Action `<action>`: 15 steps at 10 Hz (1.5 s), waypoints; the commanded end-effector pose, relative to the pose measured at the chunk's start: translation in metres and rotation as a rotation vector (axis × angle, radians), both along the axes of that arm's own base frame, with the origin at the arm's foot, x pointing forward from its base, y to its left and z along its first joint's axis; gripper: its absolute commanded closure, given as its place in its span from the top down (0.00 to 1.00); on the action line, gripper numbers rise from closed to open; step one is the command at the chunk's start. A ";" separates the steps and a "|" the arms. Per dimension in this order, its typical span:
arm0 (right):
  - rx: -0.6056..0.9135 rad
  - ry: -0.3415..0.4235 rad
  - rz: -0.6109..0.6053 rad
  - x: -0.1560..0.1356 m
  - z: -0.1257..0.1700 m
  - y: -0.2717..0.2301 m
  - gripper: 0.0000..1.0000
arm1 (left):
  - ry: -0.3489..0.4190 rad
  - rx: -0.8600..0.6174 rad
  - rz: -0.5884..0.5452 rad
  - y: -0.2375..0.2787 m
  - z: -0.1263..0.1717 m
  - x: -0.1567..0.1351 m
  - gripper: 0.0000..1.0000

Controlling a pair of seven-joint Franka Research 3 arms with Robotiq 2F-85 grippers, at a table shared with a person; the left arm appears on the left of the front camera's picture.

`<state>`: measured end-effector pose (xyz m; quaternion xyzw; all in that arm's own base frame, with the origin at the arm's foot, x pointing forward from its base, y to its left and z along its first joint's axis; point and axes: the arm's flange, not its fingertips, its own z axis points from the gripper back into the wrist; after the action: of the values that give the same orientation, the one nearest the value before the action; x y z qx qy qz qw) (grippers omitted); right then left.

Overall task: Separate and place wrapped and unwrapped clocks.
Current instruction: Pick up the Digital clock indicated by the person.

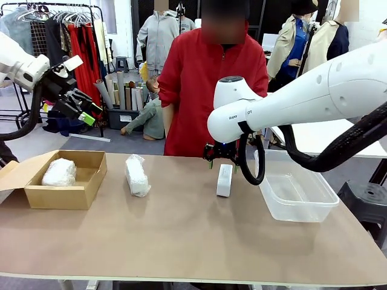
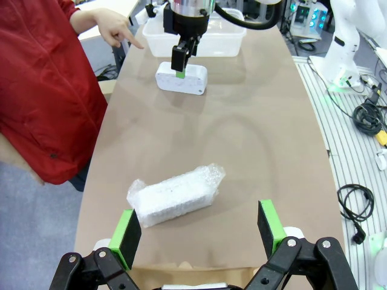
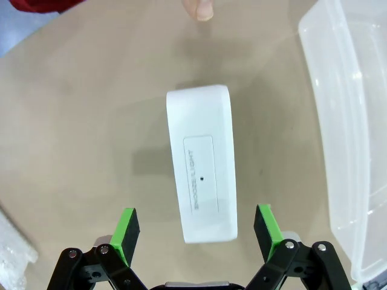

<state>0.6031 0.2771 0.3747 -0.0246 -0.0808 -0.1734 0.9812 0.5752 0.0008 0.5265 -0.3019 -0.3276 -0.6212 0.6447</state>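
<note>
Right jaws stood wide just over 1 unwrapped clock (image 3: 201, 181), which lay centred between them on the surface (image 3: 91, 121). Step: pre-grasp. Next move probably required straight descent, then closure across its width.

White right arm (image 1: 314, 90) has black cable (image 1: 320, 162), green pads (image 3: 126, 232), possibly printed lettering (image 1: 240, 114).

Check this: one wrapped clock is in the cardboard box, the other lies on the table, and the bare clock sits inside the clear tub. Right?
No: the front view shows the bare clock on the table beside the clear tub, under the right pincer, not inside it. One wrapped clock is in the cardboard box, the other on the table.
</note>
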 end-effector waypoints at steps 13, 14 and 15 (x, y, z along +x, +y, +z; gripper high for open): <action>-0.026 0.073 0.005 0.025 -0.034 -0.008 0.00 | -0.004 -0.001 0.000 0.000 0.002 -0.001 1.00; -0.021 0.074 0.001 0.026 -0.034 -0.009 0.00 | -0.004 -0.001 0.000 0.000 0.002 -0.001 1.00; -0.009 0.073 0.004 0.026 -0.029 -0.013 0.00 | -0.004 -0.001 0.000 0.000 0.002 -0.001 1.00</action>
<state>0.6248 0.2714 0.3359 -0.0467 -0.0540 -0.1782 0.9814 0.5752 0.0008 0.5265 -0.3019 -0.3276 -0.6212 0.6447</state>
